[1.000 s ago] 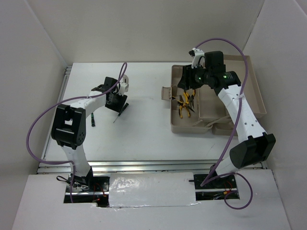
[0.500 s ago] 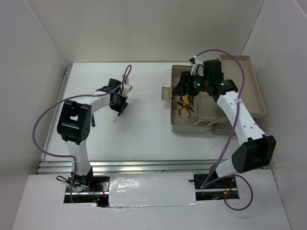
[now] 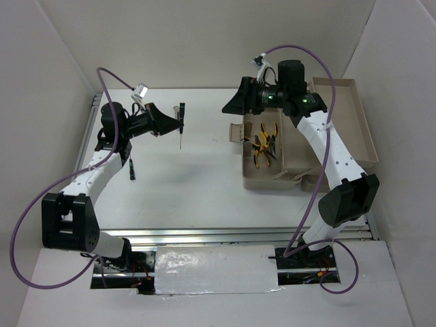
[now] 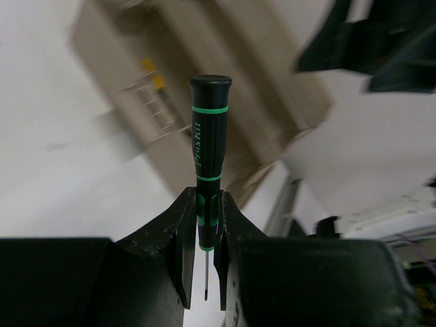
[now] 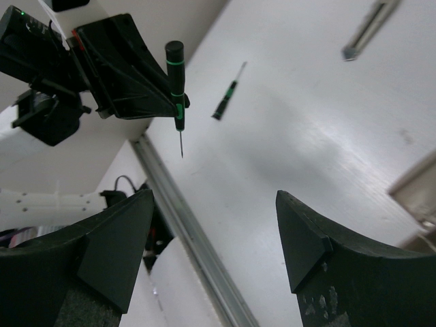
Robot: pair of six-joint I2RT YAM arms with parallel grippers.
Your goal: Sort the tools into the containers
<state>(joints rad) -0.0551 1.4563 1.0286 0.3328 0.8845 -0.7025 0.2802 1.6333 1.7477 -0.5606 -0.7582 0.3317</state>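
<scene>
My left gripper [image 3: 176, 122] is shut on a thin dark-handled screwdriver with green marks [image 3: 181, 127] and holds it upright, tip down, above the table's left middle. In the left wrist view the screwdriver [image 4: 209, 150] stands between the fingers [image 4: 185, 238]. My right gripper [image 3: 230, 106] is open and empty, raised at the left edge of the beige toolbox [image 3: 340, 146]. Two yellow-and-black pliers [image 3: 264, 144] lie in the toolbox's tub. A second screwdriver [image 3: 132, 169] lies on the table at the left, also in the right wrist view [image 5: 228, 92].
A flat grey metal piece [image 5: 368, 30] lies on the table at the top right of the right wrist view. White walls enclose the table on three sides. A metal rail [image 3: 204, 235] runs along the near edge. The toolbox's fold-out tray [image 3: 357, 109] stands at the right.
My left gripper lifted the screwdriver off the table and swung up and back. My right gripper rose a little higher above the toolbox and moved left, with the pliers left in the tub.
</scene>
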